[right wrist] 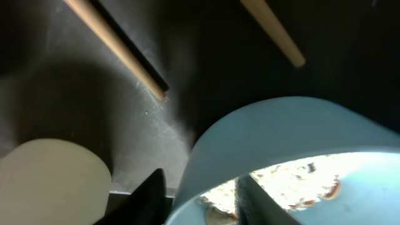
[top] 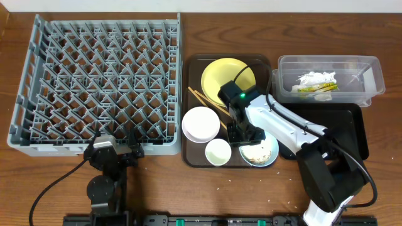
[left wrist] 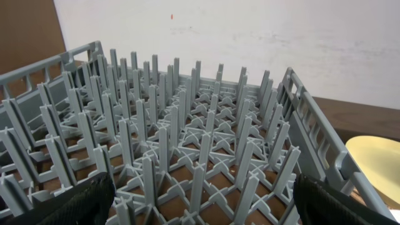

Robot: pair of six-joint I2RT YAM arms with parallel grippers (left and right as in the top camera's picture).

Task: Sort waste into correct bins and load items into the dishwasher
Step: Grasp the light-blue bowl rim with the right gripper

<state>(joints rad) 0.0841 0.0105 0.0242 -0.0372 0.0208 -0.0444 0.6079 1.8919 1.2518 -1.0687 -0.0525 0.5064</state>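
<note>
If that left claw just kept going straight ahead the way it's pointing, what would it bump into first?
The grey dish rack. The left gripper, open, points straight at its near wall and pegs with nothing between. Whether wall or first pegs come first is hard to judge.

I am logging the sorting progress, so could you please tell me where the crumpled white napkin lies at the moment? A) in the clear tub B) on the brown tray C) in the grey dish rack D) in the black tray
A: the overhead view shows the crumpled white napkin inside the clear tub, next to the snack wrapper.
</note>
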